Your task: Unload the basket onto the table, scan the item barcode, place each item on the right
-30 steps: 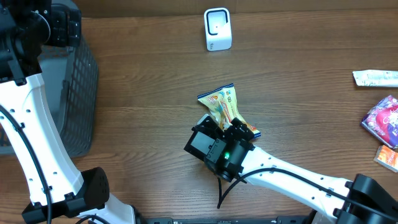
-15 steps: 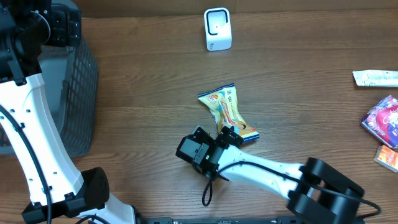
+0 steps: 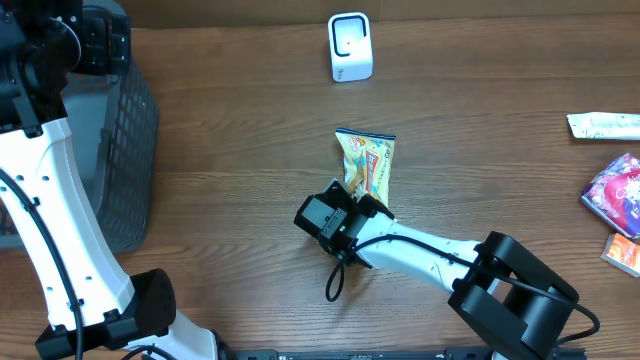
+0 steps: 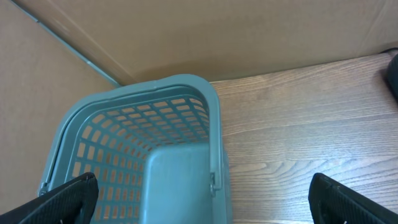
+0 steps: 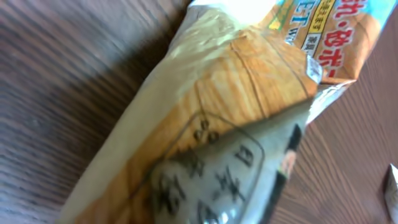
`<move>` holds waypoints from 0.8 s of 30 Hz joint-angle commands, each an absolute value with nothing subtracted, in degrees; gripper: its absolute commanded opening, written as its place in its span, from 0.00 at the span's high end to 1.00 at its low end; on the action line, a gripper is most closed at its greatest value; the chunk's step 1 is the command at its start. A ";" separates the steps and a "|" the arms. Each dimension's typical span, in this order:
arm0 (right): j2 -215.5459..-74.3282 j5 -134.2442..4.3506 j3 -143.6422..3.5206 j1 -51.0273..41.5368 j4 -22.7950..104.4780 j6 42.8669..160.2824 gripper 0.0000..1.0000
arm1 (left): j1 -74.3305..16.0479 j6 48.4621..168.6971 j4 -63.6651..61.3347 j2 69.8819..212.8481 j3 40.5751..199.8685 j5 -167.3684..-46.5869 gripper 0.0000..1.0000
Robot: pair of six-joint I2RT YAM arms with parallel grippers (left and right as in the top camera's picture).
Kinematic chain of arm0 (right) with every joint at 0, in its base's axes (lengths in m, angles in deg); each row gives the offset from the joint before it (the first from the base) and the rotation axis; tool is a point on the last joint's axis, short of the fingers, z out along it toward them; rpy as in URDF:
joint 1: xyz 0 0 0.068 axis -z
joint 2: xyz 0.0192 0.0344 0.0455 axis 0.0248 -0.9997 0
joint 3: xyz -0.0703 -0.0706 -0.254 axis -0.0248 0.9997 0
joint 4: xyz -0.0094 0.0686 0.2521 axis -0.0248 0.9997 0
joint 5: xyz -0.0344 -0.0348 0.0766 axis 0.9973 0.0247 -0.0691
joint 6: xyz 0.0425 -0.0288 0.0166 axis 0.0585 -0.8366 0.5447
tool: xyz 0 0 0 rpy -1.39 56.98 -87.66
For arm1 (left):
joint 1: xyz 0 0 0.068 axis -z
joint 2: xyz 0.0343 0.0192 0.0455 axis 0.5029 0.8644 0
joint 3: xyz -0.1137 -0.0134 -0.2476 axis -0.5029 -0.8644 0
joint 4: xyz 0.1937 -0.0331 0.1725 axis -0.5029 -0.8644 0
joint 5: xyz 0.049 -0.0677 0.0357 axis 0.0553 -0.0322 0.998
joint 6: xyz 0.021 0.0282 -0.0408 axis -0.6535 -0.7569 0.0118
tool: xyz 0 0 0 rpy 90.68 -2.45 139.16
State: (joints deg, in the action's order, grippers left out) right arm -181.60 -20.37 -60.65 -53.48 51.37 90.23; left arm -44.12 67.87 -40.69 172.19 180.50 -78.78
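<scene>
From above, the bag (image 3: 367,165) lies on the counter (image 3: 230,120) near the middle. It is yellow with a blue edge. The right arm (image 3: 430,255) reaches in from the bottom right. The right jaws are closed on the end of the bag nearest the arm. The white scanner (image 3: 350,46) stands at the far edge, well apart from the bag. A gray basket (image 3: 130,150) sits at the left, and the left arm (image 3: 40,200) goes up beside it. At the right edge lie a white pack (image 3: 605,125), a purple pack (image 3: 615,195) and an orange thing (image 3: 622,253).

From the left wrist, the left jaws are wide apart. One dark finger (image 4: 65,198) shows in each bottom corner. Nothing is between them. The basket (image 4: 214,143) is below, looking teal here, with its open top facing up. It sits on the counter (image 4: 298,118) against a brown wall (image 4: 217,31).

From the right wrist, the bag (image 5: 205,106) fills most of the picture, very close and a bit blurry. It is orange and tan with print on it. The wood counter (image 5: 62,74) shows behind it at the left.
</scene>
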 commanded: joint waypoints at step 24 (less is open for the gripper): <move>-178.89 -123.40 -96.98 -25.61 82.73 79.81 0.96 | -44.43 68.70 -40.47 173.16 180.31 -79.39 0.00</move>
State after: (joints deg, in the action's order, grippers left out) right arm -179.77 -115.08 -98.73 -30.74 82.69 82.71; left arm -44.10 67.87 -40.69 172.30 180.50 -78.78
